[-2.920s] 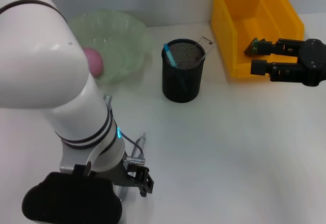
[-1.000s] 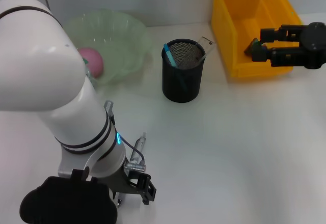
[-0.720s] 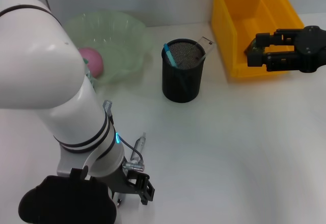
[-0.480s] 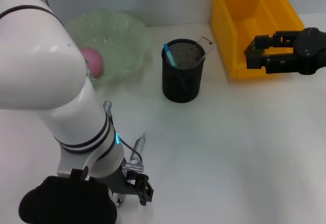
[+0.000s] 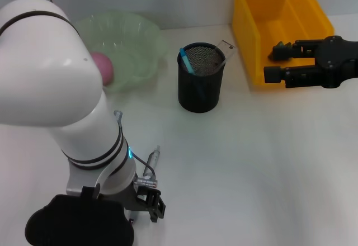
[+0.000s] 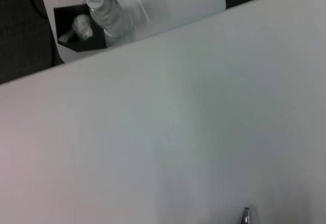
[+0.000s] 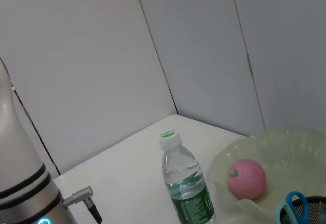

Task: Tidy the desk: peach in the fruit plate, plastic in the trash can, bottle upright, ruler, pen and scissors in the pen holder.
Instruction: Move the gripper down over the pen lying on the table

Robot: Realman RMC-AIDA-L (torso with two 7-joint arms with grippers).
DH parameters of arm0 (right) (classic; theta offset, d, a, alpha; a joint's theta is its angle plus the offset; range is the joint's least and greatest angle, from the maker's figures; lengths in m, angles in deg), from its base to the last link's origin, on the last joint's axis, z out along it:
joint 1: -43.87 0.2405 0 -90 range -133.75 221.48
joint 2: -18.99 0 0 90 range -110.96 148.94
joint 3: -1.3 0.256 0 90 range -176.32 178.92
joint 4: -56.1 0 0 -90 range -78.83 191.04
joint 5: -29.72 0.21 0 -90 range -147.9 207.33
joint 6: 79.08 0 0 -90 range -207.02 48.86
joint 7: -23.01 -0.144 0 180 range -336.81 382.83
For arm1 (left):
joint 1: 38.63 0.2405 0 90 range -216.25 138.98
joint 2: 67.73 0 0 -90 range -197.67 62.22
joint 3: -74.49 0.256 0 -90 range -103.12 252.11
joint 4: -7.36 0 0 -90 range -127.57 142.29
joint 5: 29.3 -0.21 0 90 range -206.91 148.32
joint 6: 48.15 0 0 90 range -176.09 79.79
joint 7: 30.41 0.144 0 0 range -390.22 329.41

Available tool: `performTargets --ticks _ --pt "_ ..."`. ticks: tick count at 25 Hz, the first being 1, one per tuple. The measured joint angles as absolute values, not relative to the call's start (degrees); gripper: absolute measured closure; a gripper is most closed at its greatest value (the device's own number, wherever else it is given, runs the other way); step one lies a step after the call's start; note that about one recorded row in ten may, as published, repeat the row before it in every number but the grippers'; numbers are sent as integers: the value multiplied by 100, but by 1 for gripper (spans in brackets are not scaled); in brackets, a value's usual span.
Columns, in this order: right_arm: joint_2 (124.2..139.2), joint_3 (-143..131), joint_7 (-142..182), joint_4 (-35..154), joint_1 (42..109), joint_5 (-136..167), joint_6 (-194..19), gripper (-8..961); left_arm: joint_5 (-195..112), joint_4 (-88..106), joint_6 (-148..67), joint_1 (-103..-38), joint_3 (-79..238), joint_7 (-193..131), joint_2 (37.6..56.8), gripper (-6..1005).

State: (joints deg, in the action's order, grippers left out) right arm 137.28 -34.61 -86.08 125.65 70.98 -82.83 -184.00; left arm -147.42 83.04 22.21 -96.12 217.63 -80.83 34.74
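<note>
The pink peach (image 5: 104,67) lies in the green fruit plate (image 5: 134,33); the right wrist view shows the peach (image 7: 247,178) too. The black pen holder (image 5: 199,86) holds the blue-handled scissors (image 5: 185,59) and the clear ruler (image 5: 226,48). The bottle (image 7: 186,191) stands upright beside the plate; in the head view my left arm hides it. A silver pen tip (image 6: 246,217) pokes into the left wrist view. My right gripper (image 5: 274,61) hovers open at the front wall of the yellow trash can (image 5: 254,39), nothing between its fingers. My left gripper (image 5: 152,204) hangs low near the table's front. The bottle is plastic.
My left arm's bulky white links (image 5: 50,72) fill the left foreground and screen the table behind them. White tabletop (image 5: 251,162) stretches in front of the pen holder and the trash can.
The right gripper moved only slightly, with its fingers spread as wide as before. The left arm shifted only a little.
</note>
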Motion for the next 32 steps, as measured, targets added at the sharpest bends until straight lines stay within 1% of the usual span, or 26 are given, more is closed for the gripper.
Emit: performTargets --ticks 8,19,32 --pt "13729 -3534 -8600 12564 7111 -8323 -18392 204 -14782 8291 2219 -9685 21820 -8217 3476 294" --pt "13729 -3535 -8514 12539 7112 -8331 -18392 204 -14786 8132 2216 -9843 21948 -8370 3540 331" --pt "13722 -3535 -8449 12465 7124 -8337 -18393 204 -14725 8057 2216 -9868 21996 -8386 3581 374"
